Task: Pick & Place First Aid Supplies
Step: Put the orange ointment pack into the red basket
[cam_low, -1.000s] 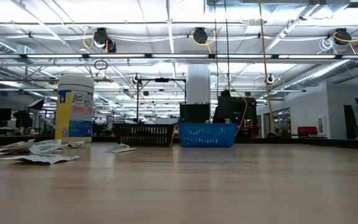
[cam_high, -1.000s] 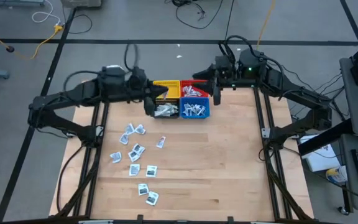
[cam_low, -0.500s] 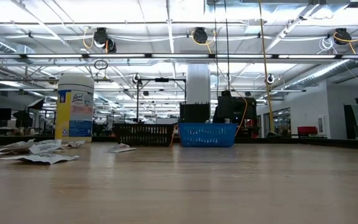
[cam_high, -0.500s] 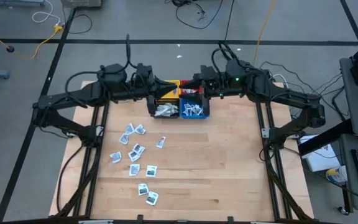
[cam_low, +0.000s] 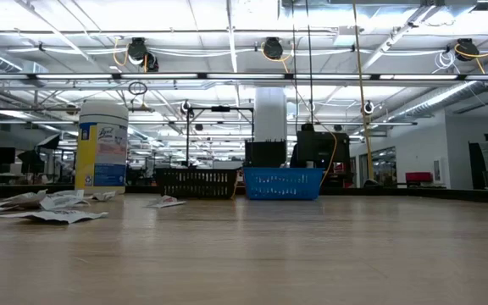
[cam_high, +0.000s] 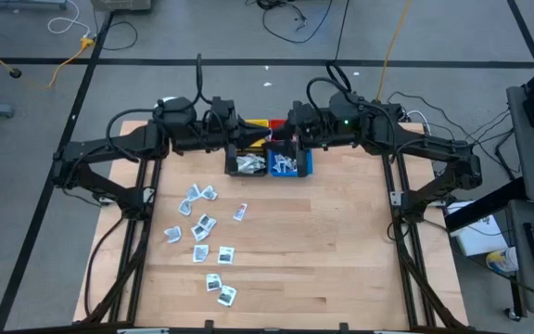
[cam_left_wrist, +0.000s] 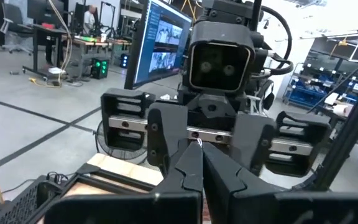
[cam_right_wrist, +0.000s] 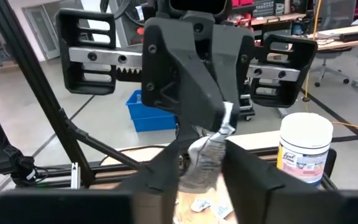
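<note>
Left gripper (cam_right_wrist: pixel 224 121): hovers high above the far left corner of the blue bin (cam_high: pixel 309 168), over the seam with the black bin (cam_high: pixel 230 165). Pinches the top of a crumpled silvery packet (cam_right_wrist: pixel 205 155), fingers pressed together on it. Points toward the other arm.

Right gripper (cam_high: pixel 284 141): hovers high above the far edge of the blue bin, nose to nose with the left gripper. Stands spread, one finger on each side of the hanging silvery packet. Cannot tell whether the pads touch it.

Silvery packet: hangs in the air between the two grippers, above the far rim of the blue bin, clear of the table.

Blue bin: holds a heap of white packets (cam_high: pixel 287 165). Sits at the far middle of the wooden table (cam_high: pixel 341 250).

Black bin: touches the left side of the blue bin and holds its own pile of packets (cam_high: pixel 247 165).

Red bin (cam_high: pixel 277 123): peeks out just beyond the blue bin, mostly hidden under the arms.

Loose packets (cam_high: pixel 202 225): lie flat on the table, near and to the left of the blue bin, about eleven, scattered and mostly apart from one another.

White-lidded jar (cam_low: pixel 102 146): stands upright, in the low view left of the blue bin, past the black bin.
</note>
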